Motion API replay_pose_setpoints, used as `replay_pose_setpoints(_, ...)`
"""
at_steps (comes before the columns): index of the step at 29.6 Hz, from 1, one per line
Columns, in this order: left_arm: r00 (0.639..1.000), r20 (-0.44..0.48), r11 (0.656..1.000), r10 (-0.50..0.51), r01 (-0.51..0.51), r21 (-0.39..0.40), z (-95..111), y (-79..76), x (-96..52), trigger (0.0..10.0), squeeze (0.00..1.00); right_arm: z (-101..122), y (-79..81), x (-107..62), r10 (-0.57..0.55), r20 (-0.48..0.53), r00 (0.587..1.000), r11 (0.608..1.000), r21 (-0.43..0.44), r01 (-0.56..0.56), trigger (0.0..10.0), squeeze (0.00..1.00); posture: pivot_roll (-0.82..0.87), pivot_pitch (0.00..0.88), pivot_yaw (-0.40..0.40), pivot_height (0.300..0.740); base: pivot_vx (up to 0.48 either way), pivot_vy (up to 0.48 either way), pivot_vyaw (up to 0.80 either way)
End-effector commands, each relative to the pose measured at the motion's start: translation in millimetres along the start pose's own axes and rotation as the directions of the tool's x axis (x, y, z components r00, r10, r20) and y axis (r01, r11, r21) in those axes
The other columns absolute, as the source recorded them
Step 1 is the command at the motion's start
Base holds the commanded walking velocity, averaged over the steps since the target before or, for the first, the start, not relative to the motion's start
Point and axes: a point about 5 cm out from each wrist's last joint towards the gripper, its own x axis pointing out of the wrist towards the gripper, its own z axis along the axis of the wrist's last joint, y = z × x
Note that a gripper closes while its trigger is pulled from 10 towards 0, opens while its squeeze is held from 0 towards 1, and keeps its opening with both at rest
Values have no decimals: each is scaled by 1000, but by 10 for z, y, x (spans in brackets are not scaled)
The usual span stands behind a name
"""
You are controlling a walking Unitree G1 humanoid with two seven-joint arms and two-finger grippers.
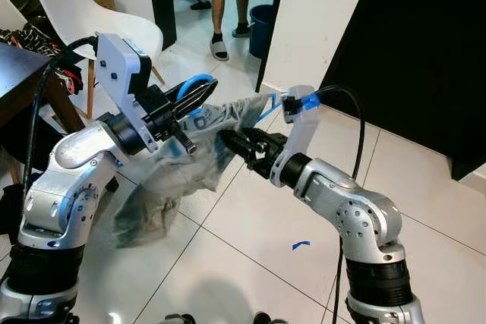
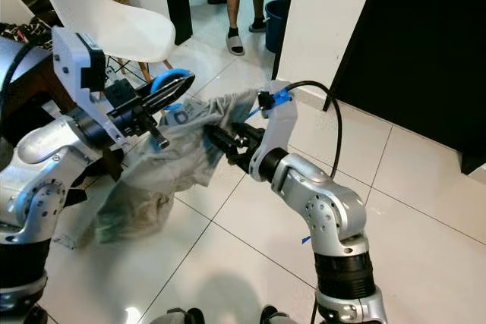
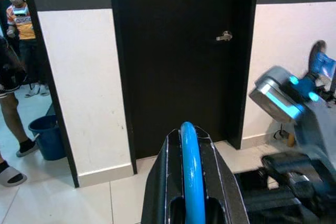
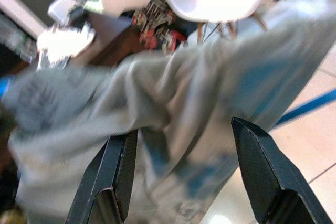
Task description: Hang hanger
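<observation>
While our left gripper (image 1: 199, 95) is raised at chest height with its two black fingers pressed together on the curved hook of the blue hanger (image 3: 192, 171), the grey shirt (image 1: 182, 168) draped over that hanger sags down from it toward the white tiled floor (image 1: 250, 225). Our right gripper (image 4: 181, 169) sits just beside the shirt's hanging side, its fingers (image 4: 262, 174) spread wide apart — the cloth lies right in front of them, though we cannot tell whether they touch it (the wrist picture is blurred). One blue arm of the hanger pokes out from under the cloth toward the right wrist.

Ahead of both arms stands a black door (image 3: 178, 61) set between white wall panels (image 3: 84, 87). To our left are a white chair (image 1: 91, 13) and the corner of a dark wooden table (image 1: 23, 81). Farther off, beyond the doorway, a person's legs (image 1: 231, 5) in sandals stand near a blue bucket (image 1: 262, 28) — well apart from us. A small scrap of blue tape (image 1: 301, 245) lies on the tiles by our right arm.
</observation>
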Motion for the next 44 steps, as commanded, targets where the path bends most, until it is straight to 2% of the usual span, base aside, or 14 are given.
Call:
replay_pose_setpoints(1,999,16,999,-48,48,-20,7,-98,10,10000,0,17,-45,-3,-18,20,1000,999,48,17,10000,0,86,224,-51,740,0,0,0)
replay_pose_setpoints(4,998,17,998,-58,59,-24,5,-120,14,10000,0,38,-49,2,-19,36,999,997,79,17,10000,0,86,224,-51,740,0,0,0)
replay_pose_setpoints(8,999,15,999,-47,47,-19,10,-100,9,10000,0,135,14,-72,91,105,990,982,155,-107,10000,0,85,223,-51,740,0,0,0)
replay_pose_setpoints(12,999,18,999,-47,47,-18,22,-94,14,10000,0,187,18,-121,120,141,983,974,174,-144,10000,0,82,223,-50,740,0,0,0)
replay_pose_setpoints(15,999,20,999,-49,49,-17,28,-95,16,10000,0,287,20,-197,159,206,965,960,196,-200,10000,0,81,221,-50,740,0,0,0)
replay_pose_setpoints(22,999,21,999,-49,49,-17,28,-93,15,10000,0,357,13,-243,178,247,953,950,209,-232,10000,0,78,220,-49,740,0,0,0)
replay_pose_setpoints(25,999,22,999,-49,50,-17,28,-93,16,10000,0,349,-5,-242,168,219,961,958,195,-212,10000,0,78,220,-49,740,0,0,0)
replay_pose_setpoints(26,998,24,999,-51,51,-17,27,-94,18,10000,0,304,-30,-217,138,164,977,971,170,-166,10000,0,78,219,-49,740,0,0,0)
replay_pose_setpoints(27,998,24,999,-51,51,-17,27,-94,18,10000,0,304,-30,-217,138,164,977,971,170,-166,10000,0,78,219,-49,740,0,0,0)
replay_pose_setpoints(28,998,24,998,-52,53,-16,26,-96,19,10000,0,263,-29,-186,113,114,987,980,150,-130,10000,0,78,219,-49,740,0,0,0)
replay_pose_setpoints(30,998,23,998,-53,53,-15,24,-98,21,10000,0,239,-17,-159,98,81,992,985,135,-108,10000,0,77,220,-48,740,0,0,0)
replay_pose_setpoints(37,998,17,999,-54,54,-10,12,-98,23,10000,0,232,2,-123,69,21,997,991,111,-71,10000,0,75,218,-50,740,0,0,0)
replay_pose_setpoints(43,998,4,998,-60,60,-1,-21,-117,29,10000,0,196,-66,-109,-3,-34,999,994,109,6,10000,0,71,215,-49,740,0,0,0)
replay_pose_setpoints(44,998,2,998,-61,61,0,-24,-119,29,10000,0,181,-77,-109,-14,-46,999,994,106,19,9333,0,72,214,-49,740,0,0,0)
